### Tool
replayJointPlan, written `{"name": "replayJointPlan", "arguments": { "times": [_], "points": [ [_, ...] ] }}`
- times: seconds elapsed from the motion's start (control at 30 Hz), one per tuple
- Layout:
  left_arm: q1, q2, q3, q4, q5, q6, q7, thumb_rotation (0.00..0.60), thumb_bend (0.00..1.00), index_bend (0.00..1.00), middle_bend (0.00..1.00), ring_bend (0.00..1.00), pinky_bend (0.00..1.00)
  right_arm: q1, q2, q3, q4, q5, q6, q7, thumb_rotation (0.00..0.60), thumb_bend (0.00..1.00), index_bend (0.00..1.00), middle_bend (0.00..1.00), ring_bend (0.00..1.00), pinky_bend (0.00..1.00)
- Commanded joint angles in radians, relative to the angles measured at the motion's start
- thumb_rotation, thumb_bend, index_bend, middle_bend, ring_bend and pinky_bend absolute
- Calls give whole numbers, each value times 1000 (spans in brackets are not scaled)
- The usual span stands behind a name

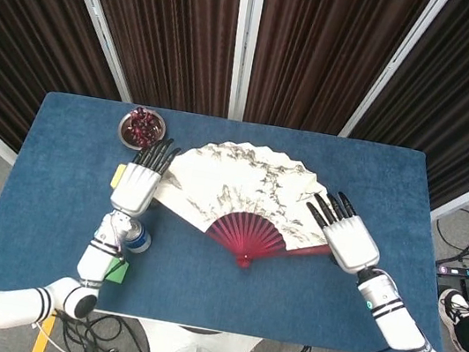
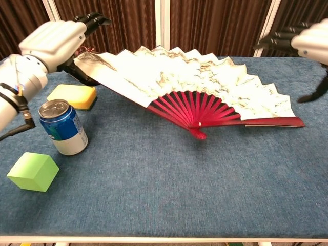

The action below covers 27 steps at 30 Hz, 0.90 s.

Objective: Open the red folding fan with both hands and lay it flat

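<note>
The red folding fan (image 1: 242, 186) is spread wide open across the middle of the blue table, its pale painted leaf toward the back and its red ribs (image 2: 197, 110) meeting at a pivot near the front. Its right end lies flat on the cloth; its left end looks slightly raised. My left hand (image 1: 136, 185) is at that left end with its fingers stretched out straight, and in the chest view my left hand (image 2: 54, 38) has its thumb below the fan's edge. My right hand (image 1: 349, 241) hovers by the right end with fingers spread, holding nothing, as the chest view of my right hand (image 2: 310, 43) confirms.
A blue drink can (image 2: 62, 127) stands at the left front, with a green cube (image 2: 33, 171) in front of it and a yellow sponge (image 2: 73, 96) behind. A small metal bowl (image 1: 142, 128) of dark red pieces sits at the back left. The rest of the table's front half is bare cloth.
</note>
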Motion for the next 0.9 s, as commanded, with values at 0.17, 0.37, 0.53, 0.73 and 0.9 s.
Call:
{"name": "replayJointPlan", "arguments": {
  "times": [0.17,0.37,0.53,0.73,0.9],
  "points": [
    [47,149,-5,-140,-23,-27,-20,600,0,47,61,39,180,-62,68,12,-46,47,55,55,600,0,0,0,0,0],
    [67,269,-7,-234,-61,-75,-16,600,0,48,61,40,152,-114,118,11,-52,49,93,155,600,0,0,0,0,0],
    [120,342,-21,-260,-97,-42,-63,600,0,51,67,40,152,-188,154,0,-39,5,178,293,600,33,0,21,0,0],
    [228,435,8,-265,-97,18,-186,600,0,73,80,40,152,-293,178,-27,44,-58,298,501,600,127,0,77,0,0],
    [335,493,54,-276,-89,93,-248,600,0,81,80,40,150,-376,171,-42,95,-69,378,591,600,127,0,70,0,0]
  ]
}}
